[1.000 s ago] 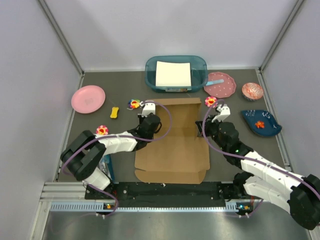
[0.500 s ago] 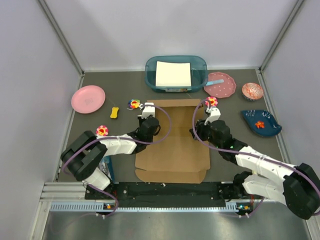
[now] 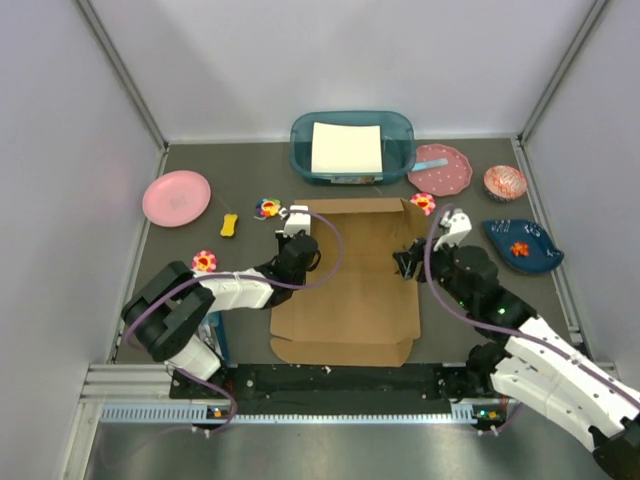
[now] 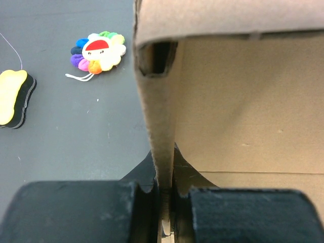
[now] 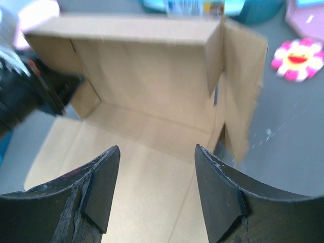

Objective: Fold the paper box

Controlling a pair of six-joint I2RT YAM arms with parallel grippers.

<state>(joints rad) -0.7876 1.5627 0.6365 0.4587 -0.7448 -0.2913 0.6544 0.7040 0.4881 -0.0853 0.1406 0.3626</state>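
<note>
Paper box [image 3: 345,290] sits mid-worktop, between the two arms, with the teal bin [image 3: 352,145] just beyond it. It's half formed: rear wall [image 5: 136,50] is up, left side wall [image 4: 159,101] is upright, and the near panel lies flat toward the bases. Left claw [image 4: 164,197] is clamped shut on that left wall, one finger on each face, gripping near its lower part and looking along it at the rear corner. Right claw [image 5: 157,154] has its jaws wide apart, holds nothing, and hovers over the box floor on the right side. Right side flap [image 5: 245,96] leans outward, not square with the rear wall, so I read the step in hand as standing that flap up. My plan is to leave the left grip as the anchor so the base doesn't skate, take the right claw outside the flap, and push or pinch it low near the crease, not at the free edge, where I'd expect the board to bow. I'd swing it in until it meets the rear-wall tab at the corner. The flower toy [image 5: 298,58] lies on the worktop near that flap, so I'd approach from above. The right wrist view is blurred and I can't tell whether the corner tab is tucked.
</note>
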